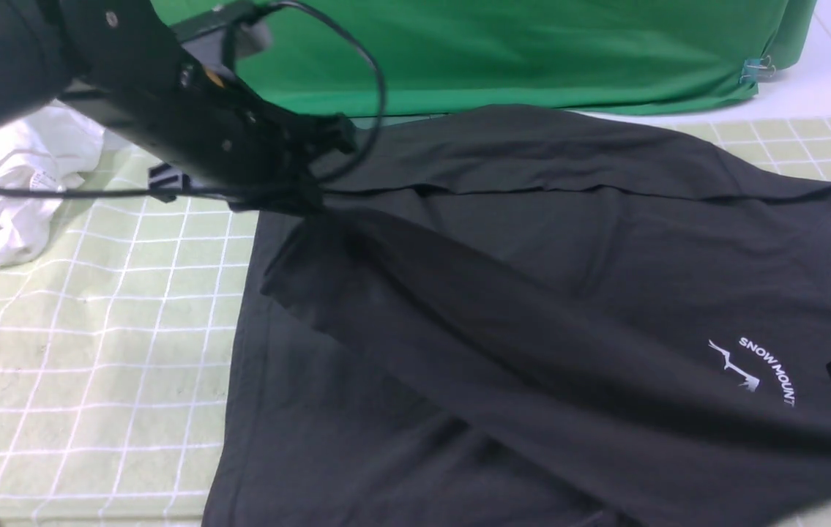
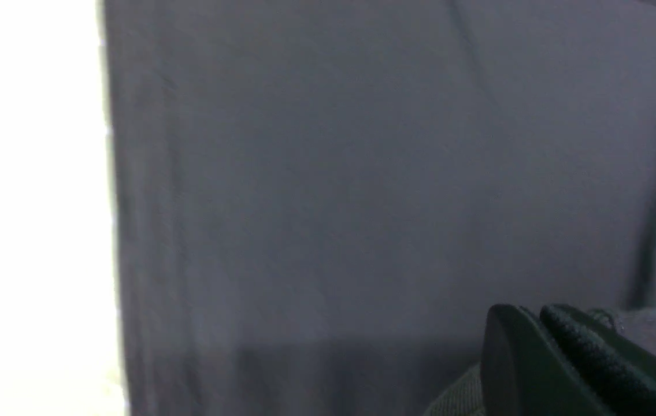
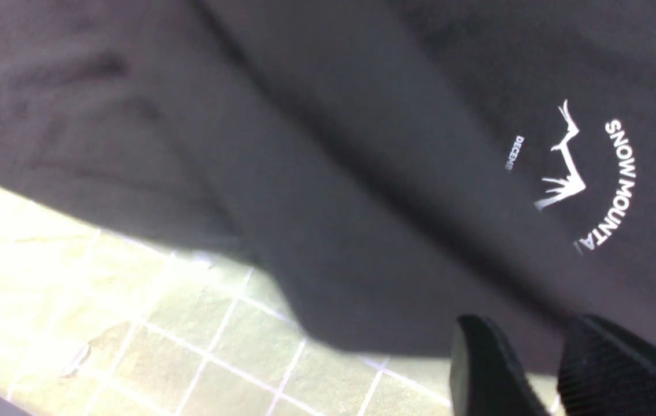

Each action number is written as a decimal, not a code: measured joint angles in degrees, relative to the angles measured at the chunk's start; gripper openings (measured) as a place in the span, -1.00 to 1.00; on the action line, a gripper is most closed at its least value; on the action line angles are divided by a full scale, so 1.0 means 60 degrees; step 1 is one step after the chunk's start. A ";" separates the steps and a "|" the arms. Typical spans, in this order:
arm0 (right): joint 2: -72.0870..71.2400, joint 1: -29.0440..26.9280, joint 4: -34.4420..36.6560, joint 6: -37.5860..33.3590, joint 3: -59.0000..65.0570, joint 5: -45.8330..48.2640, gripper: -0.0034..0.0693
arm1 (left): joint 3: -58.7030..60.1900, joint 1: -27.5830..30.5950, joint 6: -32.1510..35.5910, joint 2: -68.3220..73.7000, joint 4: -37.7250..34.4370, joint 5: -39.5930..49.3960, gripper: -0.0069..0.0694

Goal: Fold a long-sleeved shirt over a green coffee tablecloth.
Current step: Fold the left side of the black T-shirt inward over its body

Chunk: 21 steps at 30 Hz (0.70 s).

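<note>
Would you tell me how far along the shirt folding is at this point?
Done: the long-sleeved shirt lies spread on the green coffee tablecloth, its far side folded in. In hand: the left tool, shut on the fabric, holds a long band up across the body. Left: laying that down and folding the body.

Ahead of me hung a deep green fabric (image 1: 532, 58), a clip (image 1: 755, 69) at its right corner, a bright white surface (image 1: 825, 91) beside it; a crumpled white garment (image 1: 20, 176) lay far left.
</note>
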 joint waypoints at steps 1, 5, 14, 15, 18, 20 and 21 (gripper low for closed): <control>0.0000 0.0000 0.0000 0.0000 0.0000 -0.0009 -0.34 | -0.0065 0.0134 0.0118 0.0230 -0.0110 -0.0024 -0.78; 0.0000 0.0000 0.0000 0.0000 0.0000 -0.0165 -0.33 | -0.0122 0.0373 0.0523 0.0949 -0.0487 -0.0147 -0.78; 0.0000 0.0000 0.0000 -0.0017 0.0000 -0.0305 -0.33 | -0.0132 0.0508 0.0636 0.2555 -0.0616 -0.1063 -0.64; 0.0000 0.0000 0.0000 -0.0017 0.0000 -0.0305 -0.33 | -0.0132 0.0508 0.0635 0.2566 -0.0571 -0.1094 -0.63; 0.0000 0.0000 0.0000 -0.0017 0.0000 -0.0320 -0.33 | -0.0313 0.0519 -0.0022 0.2649 0.0357 -0.1384 -0.35; 0.0000 0.0000 0.0000 -0.0017 0.0000 -0.0320 -0.33 | -0.0751 0.0591 -0.0608 0.2683 0.0989 -0.1395 -0.14; 0.0000 0.0000 0.0000 -0.0017 0.0000 -0.0320 -0.32 | -0.1096 0.0679 -0.0853 0.2721 0.1178 -0.1416 -0.03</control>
